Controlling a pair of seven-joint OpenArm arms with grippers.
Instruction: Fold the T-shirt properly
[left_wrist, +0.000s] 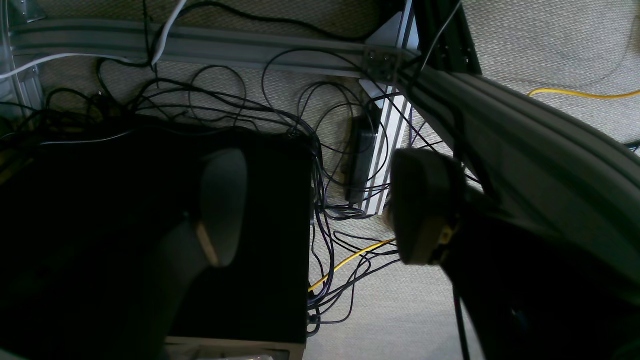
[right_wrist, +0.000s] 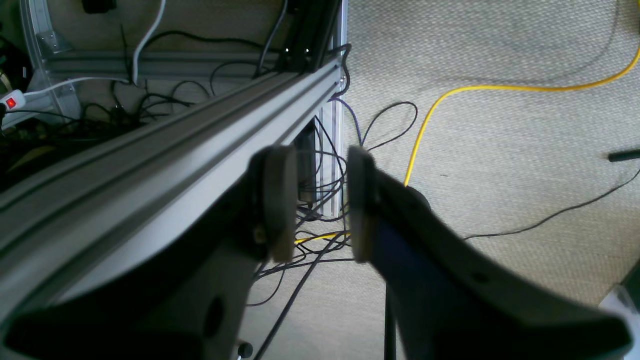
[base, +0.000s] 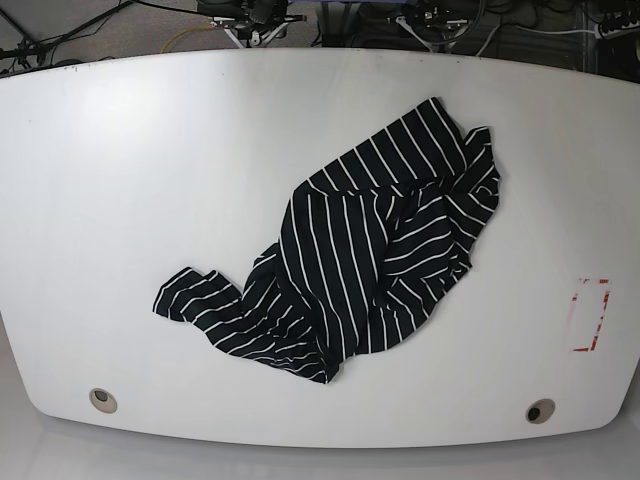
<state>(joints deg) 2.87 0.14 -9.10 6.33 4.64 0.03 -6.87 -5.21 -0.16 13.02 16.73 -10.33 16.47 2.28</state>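
Only in the base view are we seeing the T-shirt (base: 355, 255); it is lying on the white table (base: 120, 180), sprawling from the upper right of centre down toward the lower left. Both grippers are showing there, at the top edge. The two wrist views are showing us something else entirely: carpet, aluminium frame rails (right_wrist: 165, 150) and tangled black cables (left_wrist: 330, 165), with a yellow cable (right_wrist: 450, 95) crossing the floor. In the left wrist view we are seeing the left gripper (left_wrist: 320, 205) standing wide apart, holding nothing. In the right wrist view the right gripper (right_wrist: 315, 200) is showing a narrower gap, also with nothing between its pads. Both are hanging away from the shirt, nowhere touching it. The shirt is looking crumpled and bunched, black with thin white stripes, one sleeve trailing at lower left.
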